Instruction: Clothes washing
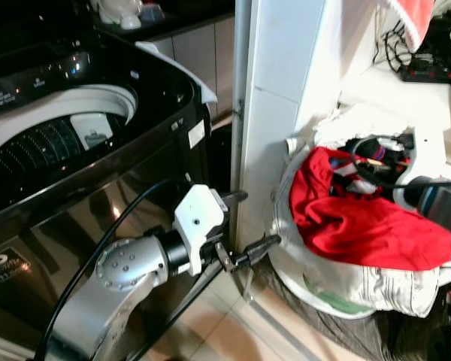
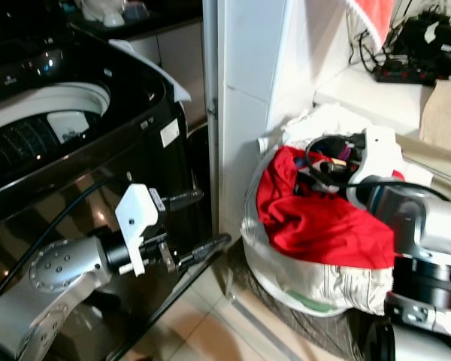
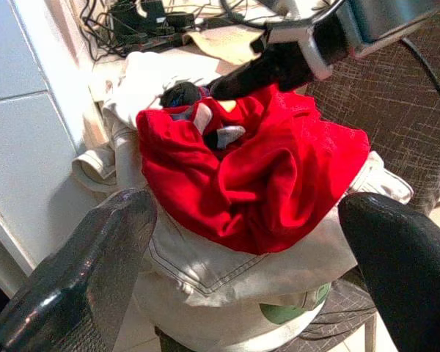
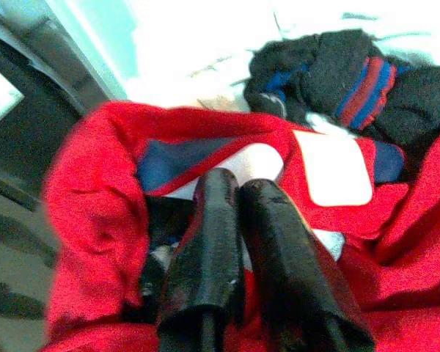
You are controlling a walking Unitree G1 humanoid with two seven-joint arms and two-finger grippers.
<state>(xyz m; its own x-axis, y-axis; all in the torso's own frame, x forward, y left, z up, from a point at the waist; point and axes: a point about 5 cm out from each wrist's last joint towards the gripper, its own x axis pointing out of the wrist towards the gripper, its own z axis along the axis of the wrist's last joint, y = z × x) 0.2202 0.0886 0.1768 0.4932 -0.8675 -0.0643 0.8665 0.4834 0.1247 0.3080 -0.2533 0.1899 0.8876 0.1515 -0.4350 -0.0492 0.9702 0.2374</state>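
Atop red garment (image 4: 95,220), right hand (image 4: 238,220)

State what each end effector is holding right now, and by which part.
The left end effector is open and holds nothing. The right end effector is shut, held just over the opening in the red garment; an actual pinch of cloth cannot be told.

White tiled pillar (image 1: 278,113); pale tiled floor (image 1: 240,331); cabinets (image 1: 199,53) behind

Our silver left arm reaches forward, its black two-fingered left gripper (image 1: 248,226) spread wide; our right gripper (image 4: 249,242) has fingers pressed together.
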